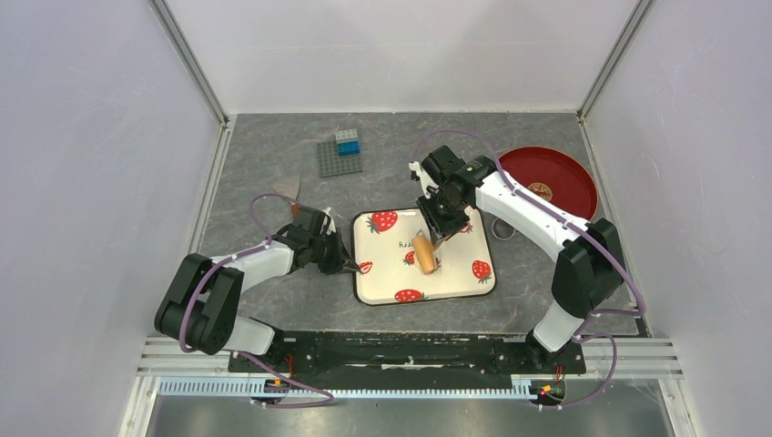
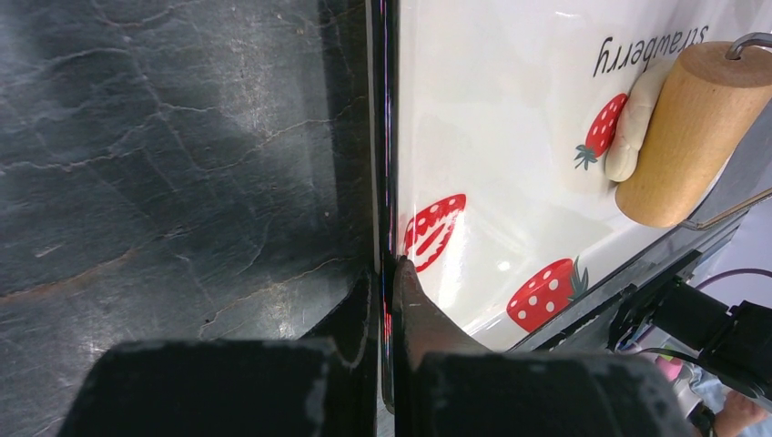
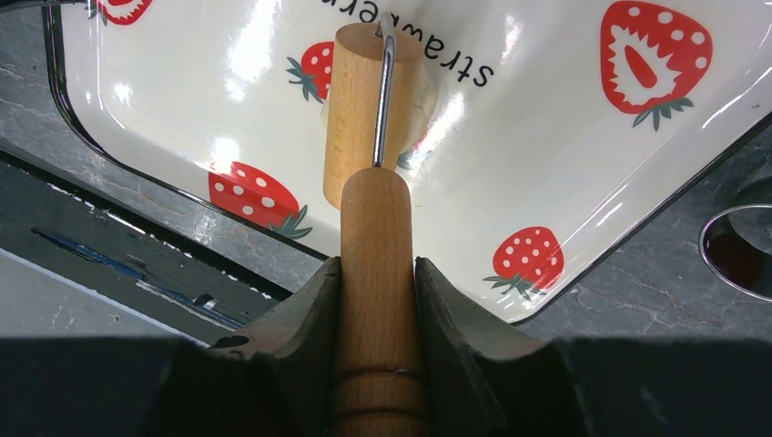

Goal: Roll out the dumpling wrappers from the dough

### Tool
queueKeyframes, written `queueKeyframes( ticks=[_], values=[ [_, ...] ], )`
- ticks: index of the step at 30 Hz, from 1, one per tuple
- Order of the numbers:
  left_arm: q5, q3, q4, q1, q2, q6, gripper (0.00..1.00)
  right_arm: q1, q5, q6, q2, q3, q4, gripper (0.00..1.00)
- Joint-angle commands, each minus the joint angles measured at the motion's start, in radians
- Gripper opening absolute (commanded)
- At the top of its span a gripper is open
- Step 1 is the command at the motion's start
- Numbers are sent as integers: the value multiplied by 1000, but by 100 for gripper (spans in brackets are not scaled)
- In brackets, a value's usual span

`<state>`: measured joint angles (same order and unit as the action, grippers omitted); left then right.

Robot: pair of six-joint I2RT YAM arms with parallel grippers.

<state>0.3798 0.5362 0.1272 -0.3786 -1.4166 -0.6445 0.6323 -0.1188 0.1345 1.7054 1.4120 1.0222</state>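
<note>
The pale dough [image 2: 633,118] lies near the middle of the strawberry tray [image 2: 510,137], touching the wooden roller [image 3: 373,100], whose handle the right fingers [image 3: 309,300] clamp while the left fingers [image 2: 419,314] pinch the tray's rim; good rolling likely needs even downward pressure with the tray held steady.

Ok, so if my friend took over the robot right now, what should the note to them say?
Left gripper: shut on the left rim of the tray.
Right gripper: shut on the handle of the roller.
Dough: on the tray, pressed under the roller, one side sticking out.
Done: rolling looks started.
Left: roll the dough thin and flat; no finished wrappers in view.
</note>
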Motion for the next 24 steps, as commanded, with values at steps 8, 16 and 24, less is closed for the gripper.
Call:
queueKeyframes(
  ticks=[8,16,24],
  values=[
    [-149,-42,84,-34,-50,48,2,52,66,-20,142,-106,-138,0],
    [-159,-39,88,-41,-50,45,2,78,53,-12,155,-132,-163,0],
    [-168,-36,91,-46,-53,43,2,86,39,-12,154,-151,-180,0]
  ],
)
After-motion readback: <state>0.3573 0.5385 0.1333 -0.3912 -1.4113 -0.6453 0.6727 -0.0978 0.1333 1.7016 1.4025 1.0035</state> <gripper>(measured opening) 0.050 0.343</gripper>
